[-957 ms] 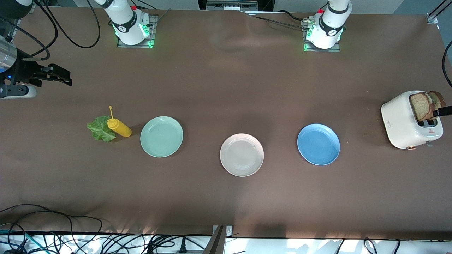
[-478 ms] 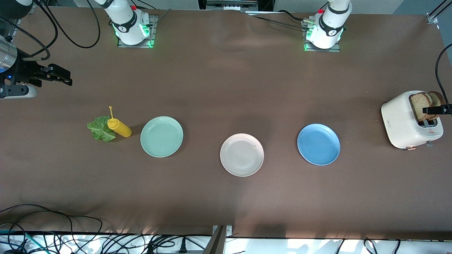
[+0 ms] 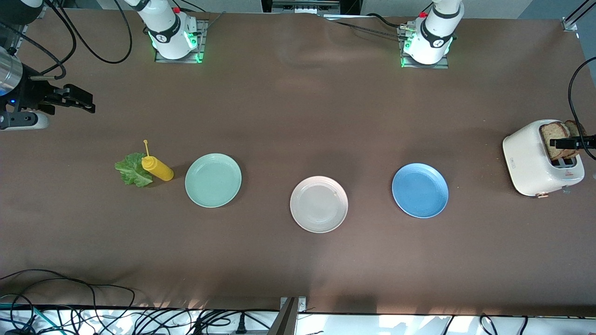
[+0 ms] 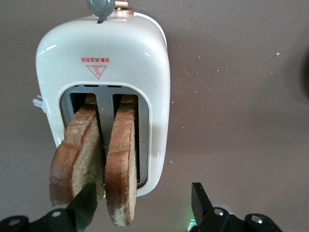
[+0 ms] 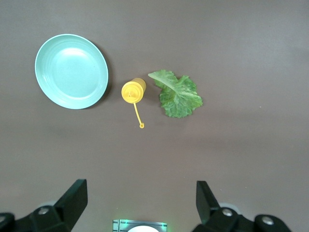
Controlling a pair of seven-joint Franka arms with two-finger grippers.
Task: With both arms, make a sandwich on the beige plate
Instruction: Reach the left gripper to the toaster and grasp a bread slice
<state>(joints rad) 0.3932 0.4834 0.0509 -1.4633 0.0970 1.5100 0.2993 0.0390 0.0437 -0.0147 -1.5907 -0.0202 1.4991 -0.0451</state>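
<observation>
Crusty toast slices (image 4: 104, 154) in glossy rounded toaster (image 4: 120, 63), left claw (image 4: 142, 205) straddling

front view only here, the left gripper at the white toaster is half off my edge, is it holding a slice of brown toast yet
Observer: Not yet. The left wrist view shows the left gripper open at the white toaster, one slice of brown toast between its fingers, not pinched.
Operator: is the yellow squeeze bottle standing on the green lettuce leaf
Observer: No. The right gripper waits open over the right arm's end of the brown table, and its wrist view shows the bottle beside the leaf with a gap between them.
</observation>
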